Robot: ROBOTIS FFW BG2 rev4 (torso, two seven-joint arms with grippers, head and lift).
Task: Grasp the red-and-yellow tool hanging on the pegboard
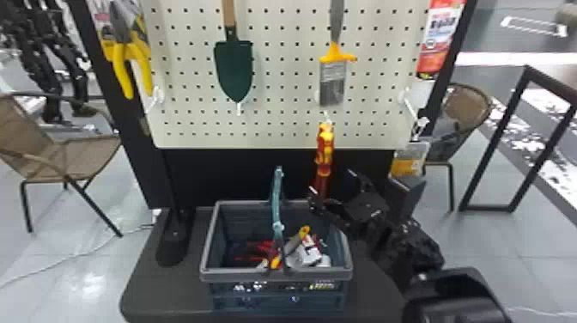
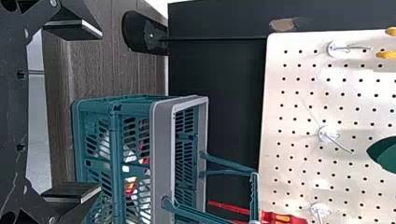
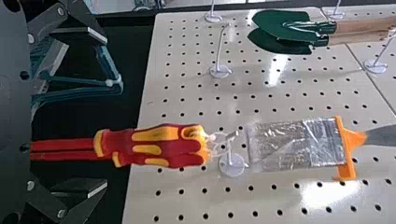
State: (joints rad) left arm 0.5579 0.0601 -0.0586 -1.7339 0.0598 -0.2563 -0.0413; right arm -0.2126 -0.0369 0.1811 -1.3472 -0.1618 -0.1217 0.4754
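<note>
The red-and-yellow tool (image 1: 324, 156) hangs from a hook (image 3: 231, 163) at the lower edge of the pegboard (image 1: 279, 107). Its red shank drops past the board toward the basket (image 1: 274, 270) on the tabletop (image 1: 163, 296). The right claw (image 3: 98, 112) is spread wide, with the shank between its fingers and untouched. The tool looks light and rigid — the thin shank may be slick, so the contoured handle seems the surer hold. The left claw (image 2: 93, 109), also spread, sits beside the basket.
</note>
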